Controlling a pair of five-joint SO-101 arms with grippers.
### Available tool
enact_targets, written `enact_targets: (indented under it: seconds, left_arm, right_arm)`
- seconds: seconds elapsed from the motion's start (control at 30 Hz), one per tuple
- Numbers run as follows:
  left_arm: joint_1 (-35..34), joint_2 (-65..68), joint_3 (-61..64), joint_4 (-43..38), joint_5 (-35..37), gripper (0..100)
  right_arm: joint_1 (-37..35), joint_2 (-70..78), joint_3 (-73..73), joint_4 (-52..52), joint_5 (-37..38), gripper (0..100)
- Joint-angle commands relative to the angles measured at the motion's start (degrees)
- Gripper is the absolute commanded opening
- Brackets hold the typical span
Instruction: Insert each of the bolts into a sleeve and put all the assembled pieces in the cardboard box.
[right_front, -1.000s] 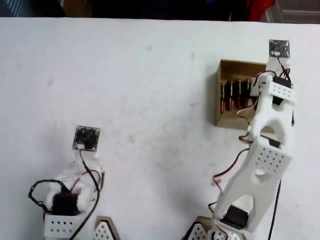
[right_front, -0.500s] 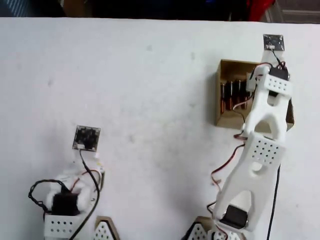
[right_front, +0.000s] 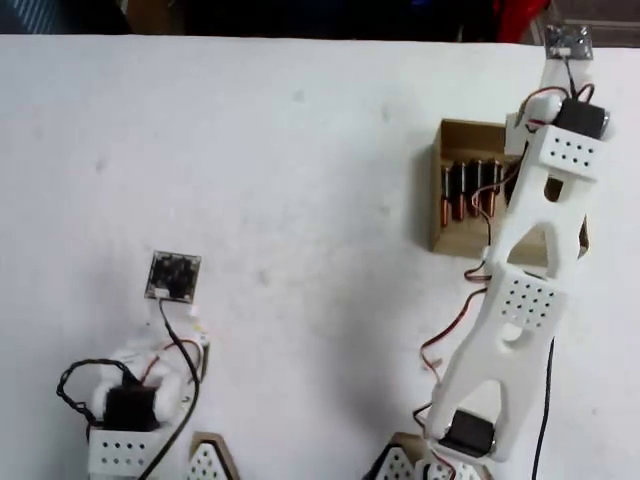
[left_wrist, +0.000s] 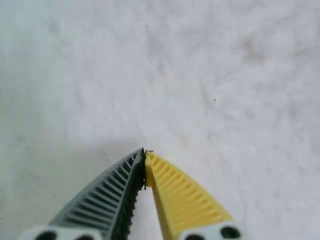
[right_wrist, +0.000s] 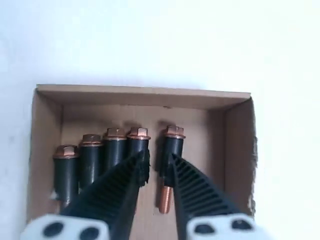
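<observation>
The cardboard box (right_wrist: 145, 96) lies open below my right gripper (right_wrist: 156, 161). Several assembled pieces, copper bolts in black sleeves (right_wrist: 116, 150), lie side by side in it. One more assembly (right_wrist: 173, 145) lies a little apart, seen through the narrow gap between the slightly open jaws, with its copper thread (right_wrist: 165, 199) showing. In the high view the box (right_front: 470, 131) is at the right of the table under my right arm (right_front: 530, 260), with the assemblies (right_front: 468, 186) inside. My left gripper (left_wrist: 145, 153) is shut with nothing in it, close over bare white table.
The left arm (right_front: 130, 400) sits folded at the near left of the white table (right_front: 300, 180). Loose wires (right_front: 455, 330) hang beside the right arm. The table's far edge runs just beyond the box.
My right arm's wrist has swung up and toward the far edge, drawing the gripper back from the box. The left arm has kept still.
</observation>
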Motion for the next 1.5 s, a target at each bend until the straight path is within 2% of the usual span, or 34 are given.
enact_targets:
  seconds: [0.0,0.07,0.17,0.27,0.6,0.97,1.37,1.47]
  left_arm:
    - [0.48,-0.57,-0.18,-0.44,-0.53,2]
    - [0.4,-0.57,-0.18,-0.44,-0.53,2]
    - [0.31,-0.57,-0.18,-0.44,-0.53,2]
    - [0.31,-0.57,-0.18,-0.44,-0.53,2]
    - [0.31,-0.57,-0.18,-0.44,-0.53,3]
    - [0.31,-0.57,-0.18,-0.44,-0.53,3]
    - [0.13,-0.57,-0.18,-0.44,-0.18,2]
    - [-2.68,-0.57,-0.18,-0.44,-0.09,2]
  right_arm:
    - [-2.68,-1.1,-9.14,6.64,0.18,2.7]
    - [-4.35,-1.19,-13.63,11.12,0.18,2.8]
    - [-5.76,-1.19,-18.46,11.91,-0.44,2.7]
    - [-6.2,-1.27,-20.84,11.91,-4.84,2.7]
    - [-9.19,-12.62,-17.05,12.0,-6.68,2.7]
    - [-14.37,-44.79,12.4,11.82,-6.95,2.7]
    - [-14.99,-74.24,40.53,11.65,-6.86,2.7]
    - [-14.99,-80.57,50.2,11.65,-7.03,2.9]
